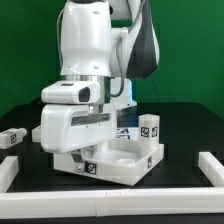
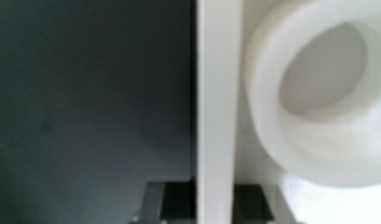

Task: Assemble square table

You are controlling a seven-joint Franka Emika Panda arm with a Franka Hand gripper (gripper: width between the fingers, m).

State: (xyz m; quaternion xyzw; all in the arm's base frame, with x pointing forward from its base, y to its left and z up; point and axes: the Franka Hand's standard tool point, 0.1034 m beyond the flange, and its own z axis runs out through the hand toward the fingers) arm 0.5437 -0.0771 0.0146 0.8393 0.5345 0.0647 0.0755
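White slab (image 1: pixel 125 168) pinched at rim by gripper (image 2: pixel 217 205); 1 leg block (image 1: pixel 149 130) upright, exterior view's right, poss. fitted; 2nd leg block (image 1: pixel 12 137) loose, far left.

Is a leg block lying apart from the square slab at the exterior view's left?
Yes, a tagged leg block lies on the dark table there, clear of the square slab.

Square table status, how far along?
Done: one leg looks mounted. In hand: fingers look closed on the tabletop slab's rim. Left: the other legs; one leg block lies loose at the exterior view's left, the mounted one stands in the slab's right corner.
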